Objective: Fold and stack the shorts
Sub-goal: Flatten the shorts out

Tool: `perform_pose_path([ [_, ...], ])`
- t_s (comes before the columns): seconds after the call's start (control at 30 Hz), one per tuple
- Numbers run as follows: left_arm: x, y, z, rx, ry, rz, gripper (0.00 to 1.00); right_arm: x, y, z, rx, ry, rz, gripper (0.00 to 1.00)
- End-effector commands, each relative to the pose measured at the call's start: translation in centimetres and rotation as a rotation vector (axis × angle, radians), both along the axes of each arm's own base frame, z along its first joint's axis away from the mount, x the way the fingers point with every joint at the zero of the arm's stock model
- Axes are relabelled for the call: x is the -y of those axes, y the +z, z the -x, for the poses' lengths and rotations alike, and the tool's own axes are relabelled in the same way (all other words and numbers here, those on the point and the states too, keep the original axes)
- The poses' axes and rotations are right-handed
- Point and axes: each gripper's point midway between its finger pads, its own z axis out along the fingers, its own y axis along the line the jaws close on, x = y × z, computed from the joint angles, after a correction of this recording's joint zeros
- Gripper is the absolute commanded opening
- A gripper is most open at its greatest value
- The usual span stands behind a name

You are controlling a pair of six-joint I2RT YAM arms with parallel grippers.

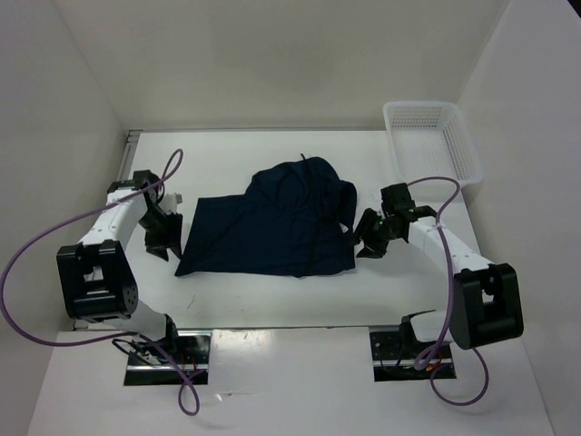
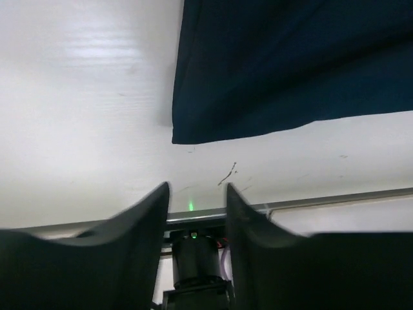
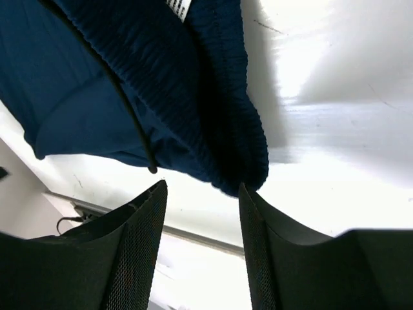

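The dark navy shorts (image 1: 272, 227) lie partly folded on the middle of the white table, bunched at the back right. My left gripper (image 1: 165, 238) is open and empty, just left of the shorts' left edge; that corner (image 2: 193, 132) shows in the left wrist view above the gripper (image 2: 197, 190). My right gripper (image 1: 363, 243) is open at the shorts' right edge. In the right wrist view the ribbed waistband (image 3: 226, 129), thin drawstring (image 3: 132, 123) and white tag (image 3: 179, 6) hang just above my open right gripper (image 3: 201, 190), not gripped.
A white plastic mesh basket (image 1: 436, 136) stands at the back right corner of the table (image 1: 227, 154). White walls enclose the table on the left, back and right. Purple cables loop beside both arms.
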Motion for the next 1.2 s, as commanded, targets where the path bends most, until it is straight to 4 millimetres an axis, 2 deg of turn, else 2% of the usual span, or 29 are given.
perform_pose_path([
  [0.0, -1.3, 3.9, -6.0, 0.2, 0.009, -0.031, 0.51, 0.0, 3.0, -1.4, 0.076, 0.007, -0.002, 0.54],
  [0.03, -1.6, 4.5, -7.6, 0.252, 0.009, -0.04, 0.55, 0.1, 3.5, -2.3, 0.097, -0.001, 0.01, 0.54],
  [0.07, -1.8, 4.5, -9.1, 0.278, 0.009, -0.044, 0.58, 0.5, 4.9, -3.9, 0.161, -0.024, 0.039, 0.57],
  [0.13, -1.8, 5.2, -13.0, 0.385, -0.006, -0.05, 0.6, 0.4, 4.8, -6.1, 0.206, -0.023, 0.051, 0.62],
  [0.17, -1.3, 4.1, -14.1, 0.379, -0.023, -0.037, 0.6, 0.5, 4.9, -7.2, 0.232, -0.02, 0.063, 0.65],
  [0.2, -1.5, 3.8, -15.7, 0.419, -0.024, -0.043, 0.6, 0.3, 3.8, -8.3, 0.22, -0.02, 0.065, 0.67],
  [0.23, -1.2, 3.5, -16.7, 0.433, -0.036, -0.042, 0.6, 0.0, 3.4, -9.0, 0.225, -0.005, 0.062, 0.69],
  [0.27, -1.1, 2.1, -17.7, 0.429, -0.038, -0.033, 0.6, -0.2, 2.7, -9.2, 0.209, 0.002, 0.054, 0.76],
  [0.3, -0.7, 1.8, -18.4, 0.439, -0.052, -0.031, 0.61, -0.4, 1.3, -9.3, 0.167, 0.016, 0.056, 0.76],
  [0.33, 0.0, 1.2, -18.8, 0.438, -0.067, -0.015, 0.61, -0.5, 0.8, -9.2, 0.149, 0.022, 0.05, 0.78],
  [0.37, 0.2, 0.5, -19.7, 0.446, -0.071, -0.001, 0.61, -1.2, -0.1, -8.2, 0.117, 0.046, 0.054, 0.8],
  [0.4, 0.6, 0.1, -20.2, 0.454, -0.081, 0.001, 0.62, -1.3, -1.4, -6.5, 0.056, 0.053, 0.061, 0.8],
  [0.43, 0.9, -0.5, -20.7, 0.458, -0.091, 0.002, 0.62, -1.3, -1.8, -5.8, 0.04, 0.047, 0.066, 0.81],
  [0.47, 1.0, -0.1, -21.8, 0.506, -0.095, 0.007, 0.62, -1.5, -2.2, -4.6, 0.016, 0.049, 0.066, 0.81],
  [0.5, 1.0, -1.0, -21.9, 0.501, -0.094, 0.008, 0.63, -2.0, -2.4, -3.7, 0.009, 0.058, 0.072, 0.83],
  [0.53, 1.4, -1.1, -22.7, 0.526, -0.104, 0.007, 0.63, -2.1, -2.3, -2.5, 0.0, 0.046, 0.062, 0.85],
  [0.7, 2.0, -3.1, -23.5, 0.521, -0.114, 0.044, 0.67, -2.4, -3.1, 0.6, -0.067, 0.036, 0.053, 0.88],
  [0.8, 2.4, -5.2, -23.3, 0.48, -0.122, 0.051, 0.67, -1.8, -3.1, 1.6, -0.095, 0.01, 0.076, 0.89],
  [0.83, 2.4, -5.4, -23.5, 0.479, -0.122, 0.052, 0.67, -1.8, -2.5, 1.4, -0.077, 0.001, 0.067, 0.89],
  [0.93, 3.1, -7.1, -23.3, 0.445, -0.138, 0.036, 0.67, -2.0, -2.9, 1.9, -0.082, -0.014, 0.057, 0.91],
  [1.03, 3.2, -7.9, -23.4, 0.429, -0.144, 0.016, 0.62, -2.1, -5.0, 3.0, -0.162, -0.007, 0.071, 0.91],
  [1.13, 3.2, -7.6, -23.7, 0.438, -0.144, 0.016, 0.54, -2.1, -5.9, 3.4, -0.18, -0.016, 0.073, 0.83],
  [1.17, 3.4, -7.6, -23.7, 0.439, -0.147, 0.026, 0.46, -2.1, -6.1, 3.2, -0.178, -0.016, 0.072, 0.72],
])
